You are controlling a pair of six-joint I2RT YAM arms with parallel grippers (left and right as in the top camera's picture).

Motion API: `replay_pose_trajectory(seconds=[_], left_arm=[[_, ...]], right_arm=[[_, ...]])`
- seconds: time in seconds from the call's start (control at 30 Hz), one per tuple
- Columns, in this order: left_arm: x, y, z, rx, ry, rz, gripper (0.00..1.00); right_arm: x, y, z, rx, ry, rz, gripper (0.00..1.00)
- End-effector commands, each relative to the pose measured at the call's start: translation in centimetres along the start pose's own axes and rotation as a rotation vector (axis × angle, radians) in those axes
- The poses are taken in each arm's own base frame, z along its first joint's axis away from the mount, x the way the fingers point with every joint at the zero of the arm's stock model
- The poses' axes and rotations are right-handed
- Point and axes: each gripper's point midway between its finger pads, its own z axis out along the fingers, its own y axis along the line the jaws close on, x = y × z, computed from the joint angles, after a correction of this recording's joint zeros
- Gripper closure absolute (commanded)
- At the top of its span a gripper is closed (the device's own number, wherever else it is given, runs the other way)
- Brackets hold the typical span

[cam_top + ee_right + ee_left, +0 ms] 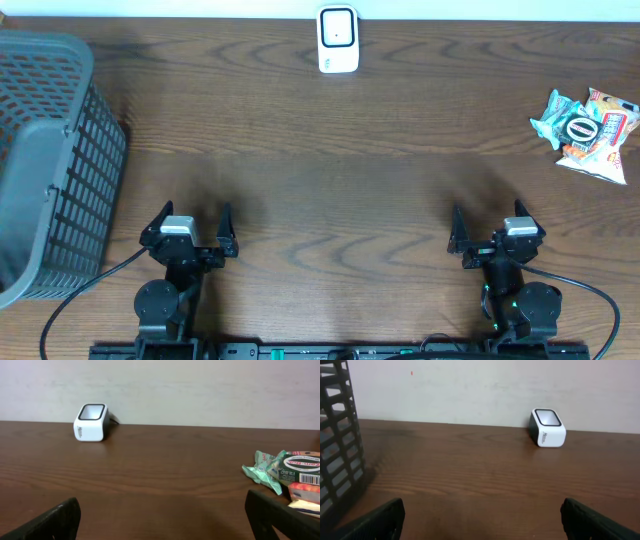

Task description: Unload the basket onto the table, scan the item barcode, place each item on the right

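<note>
Nearest me, my left gripper (196, 212) and right gripper (488, 212) both sit with jaws spread wide, holding nothing. The grey plastic mesh basket (60, 150) runs off the left edge, its inside hard to read. The pile of crinkly teal and orange snack packets (588, 128) lies farther out, right of the right gripper and well apart from it. My right wrist view clips the pile. Farthest, the white box-shaped barcode scanner (338, 40) stands mid-table.
</note>
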Motion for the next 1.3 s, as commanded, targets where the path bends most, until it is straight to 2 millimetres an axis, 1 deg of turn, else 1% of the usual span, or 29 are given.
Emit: replay_pose_trajectory(seconds=[0.0,0.27,1.1,1.27], left_arm=[[1.5,0.2,0.0,-0.005,0.049,-0.019,0.02],[1.6,-0.6,0.0,0.026,0.053,-0.011,0.02],[1.6,-0.7,0.0,0.029,0.053,-0.012,0.03],[1.7,-1.1,0.0,0.047,0.055,-0.009,0.03]], right_arm=[[0.0,-0.2,0.0,0.010,-0.001,-0.001,0.01],[0.0,-0.2,0.0,0.010,-0.001,-0.001,0.01],[0.0,-0.2,0.0,0.010,-0.001,-0.001,0.01],[0.0,-0.2,0.0,0.009,-0.001,0.000,0.01]])
